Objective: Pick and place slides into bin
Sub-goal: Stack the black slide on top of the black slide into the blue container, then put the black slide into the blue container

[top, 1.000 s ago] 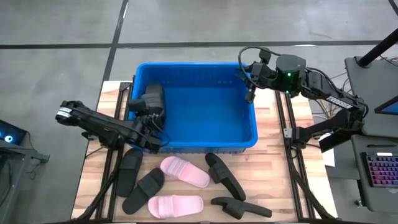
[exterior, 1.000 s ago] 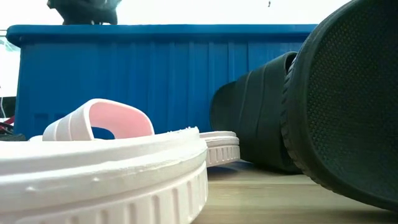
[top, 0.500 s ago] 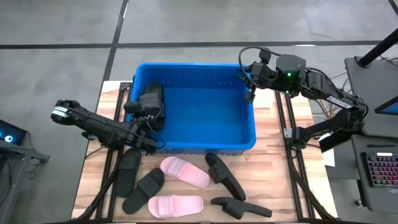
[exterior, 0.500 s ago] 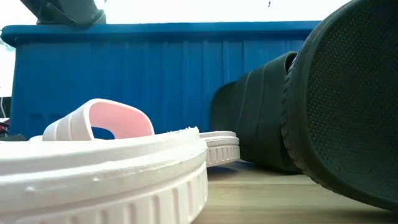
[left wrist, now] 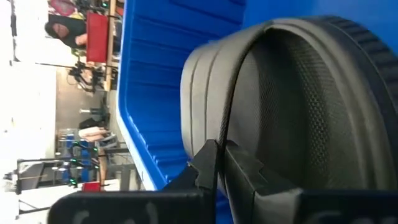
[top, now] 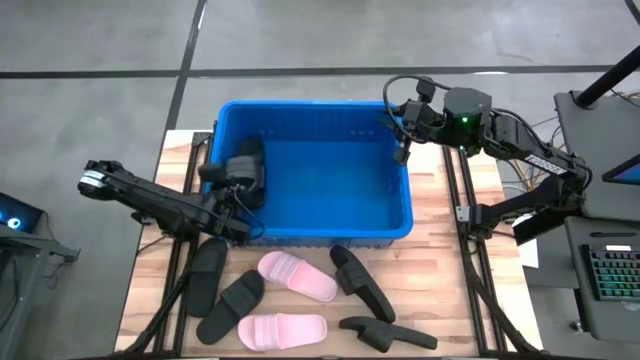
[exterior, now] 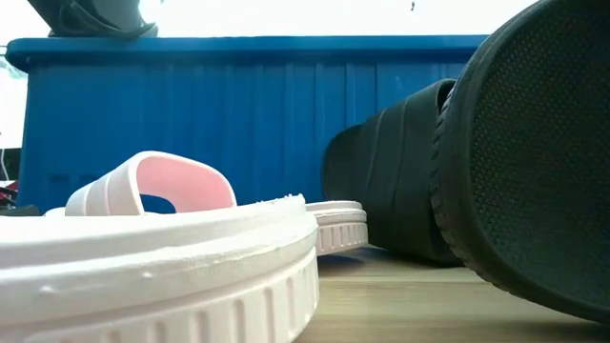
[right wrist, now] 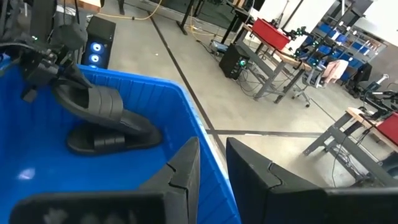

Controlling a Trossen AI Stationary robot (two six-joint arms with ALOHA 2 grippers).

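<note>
The left gripper (top: 243, 185), jaws pinching a black slide (top: 247, 167), holds it inside the bin (top: 330, 232) at its left wall. The right gripper (top: 402, 150) hangs over the bin's far right corner, jaws slightly spread.

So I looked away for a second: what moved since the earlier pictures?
The left pincer, shut on a black slide, drew back a little toward the blue bin's left wall, with the slide inside the bin. The right pincer stayed at the bin's far right corner; the six slides on the table did not move.
</note>
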